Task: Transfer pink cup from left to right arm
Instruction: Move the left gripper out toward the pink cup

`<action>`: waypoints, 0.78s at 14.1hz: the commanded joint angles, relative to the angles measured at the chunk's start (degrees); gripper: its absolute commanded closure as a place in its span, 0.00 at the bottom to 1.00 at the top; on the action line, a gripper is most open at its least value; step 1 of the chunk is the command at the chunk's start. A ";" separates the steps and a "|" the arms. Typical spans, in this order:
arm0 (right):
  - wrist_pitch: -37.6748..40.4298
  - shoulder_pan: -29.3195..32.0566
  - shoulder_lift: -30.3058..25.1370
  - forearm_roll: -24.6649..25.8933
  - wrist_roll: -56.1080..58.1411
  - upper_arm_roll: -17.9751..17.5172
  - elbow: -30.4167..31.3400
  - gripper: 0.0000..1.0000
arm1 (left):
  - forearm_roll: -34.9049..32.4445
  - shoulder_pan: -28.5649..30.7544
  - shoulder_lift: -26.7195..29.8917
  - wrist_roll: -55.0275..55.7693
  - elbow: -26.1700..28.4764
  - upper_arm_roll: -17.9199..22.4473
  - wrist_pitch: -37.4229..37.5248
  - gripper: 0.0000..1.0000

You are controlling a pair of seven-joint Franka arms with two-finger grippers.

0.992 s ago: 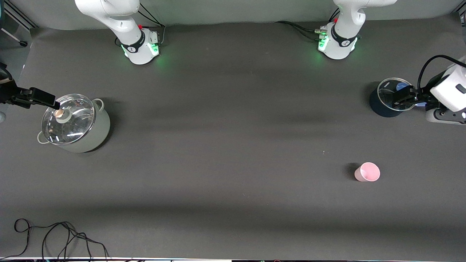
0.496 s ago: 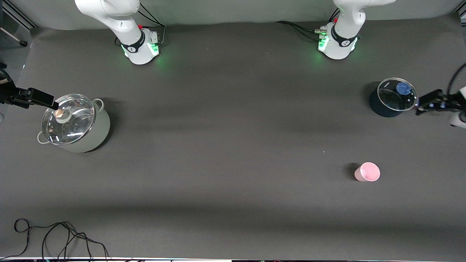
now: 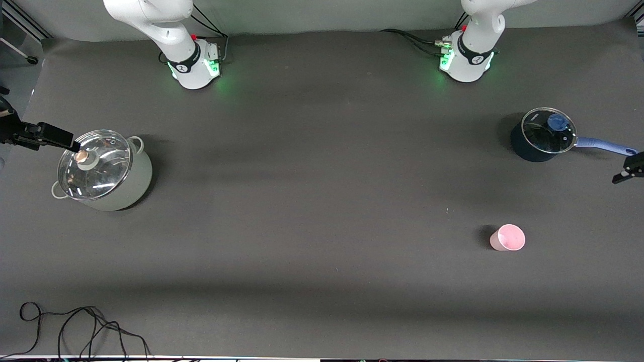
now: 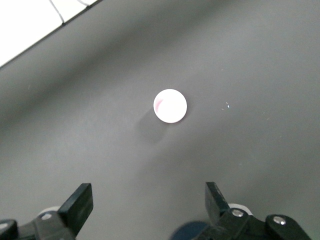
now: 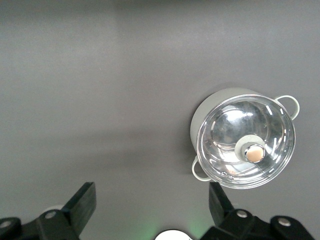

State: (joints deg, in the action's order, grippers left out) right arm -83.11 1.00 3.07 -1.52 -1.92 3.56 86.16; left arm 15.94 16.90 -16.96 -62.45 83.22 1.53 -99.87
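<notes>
Front view: pink cup [image 3: 507, 238] upright on the table [image 3: 322, 201], nearer the camera than the blue saucepan [image 3: 543, 134]; left gripper [image 4: 149, 207] and right gripper [image 5: 151, 205] both spread and empty, so an off-centre descent could topple the light cup.

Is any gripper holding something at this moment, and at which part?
Nothing is held. The left gripper and the right gripper are both open and empty; the pink cup stands alone on the table.
</notes>
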 commanded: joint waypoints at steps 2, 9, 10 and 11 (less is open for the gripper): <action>0.93 -0.12 0.62 -0.42 0.69 0.31 -1.26 0.00 | 8.99 4.01 -5.88 -15.56 -2.01 -0.38 -3.39 0.00; 0.93 -0.64 0.62 -0.16 0.69 0.31 -1.26 0.00 | 29.11 9.72 -17.65 -43.24 0.79 -0.56 -2.43 0.00; 0.93 -0.56 0.62 -0.15 0.77 0.31 -1.26 0.00 | 31.58 9.99 -19.49 -47.37 1.59 -0.56 -2.52 0.00; 0.93 -0.56 0.62 -0.15 0.86 0.31 -1.26 0.00 | 33.00 9.99 -20.99 -50.11 1.94 -0.56 -2.69 0.00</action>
State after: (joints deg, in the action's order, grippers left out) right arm -83.10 0.72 3.15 -1.52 -1.91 3.55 86.16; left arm 45.29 26.12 -35.43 -106.12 84.59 1.48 -103.14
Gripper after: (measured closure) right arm 0.000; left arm 0.000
